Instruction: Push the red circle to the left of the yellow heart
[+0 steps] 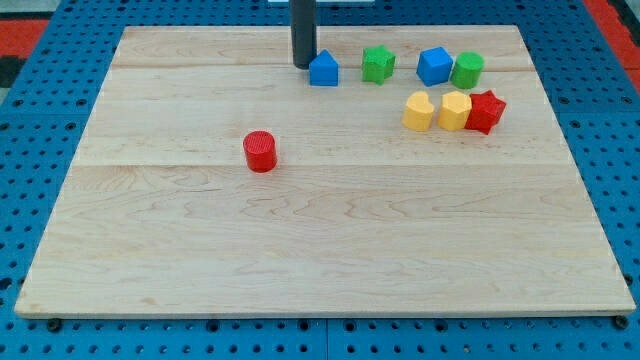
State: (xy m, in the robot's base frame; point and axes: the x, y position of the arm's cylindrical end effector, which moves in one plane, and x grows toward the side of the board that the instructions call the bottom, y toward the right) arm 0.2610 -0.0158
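I have no claw to open or close here, only a dark rod, so nothing is held. My tip (303, 66) rests on the tabletop (330, 260) near the top edge of the view, just beside the blue block (323, 69) with the pointed roof. The blue block sits at three o'clock from my tip, so close that I cannot tell if they touch.

The red circle (260, 151) is well apart from me, down at about seven o'clock from my tip. It stands alone in the open middle-left part of the tabletop. The yellow heart (418, 111) is far off to the view's right, at about two o'clock from the red circle. Beside the heart, at its three o'clock, is another yellow block (455, 110), and a red star-like block (486, 111) touches that one. Above them sit a green block (378, 64), a second blue block (434, 65) and a round green block (467, 69).

I think the job has hardly begun. The red circle is already on the heart's left side, but far from it. Next I would go around to the circle's nine o'clock side without bumping it. Then I would push it toward three o'clock and a little upward. I must stop before it knocks the heart away.
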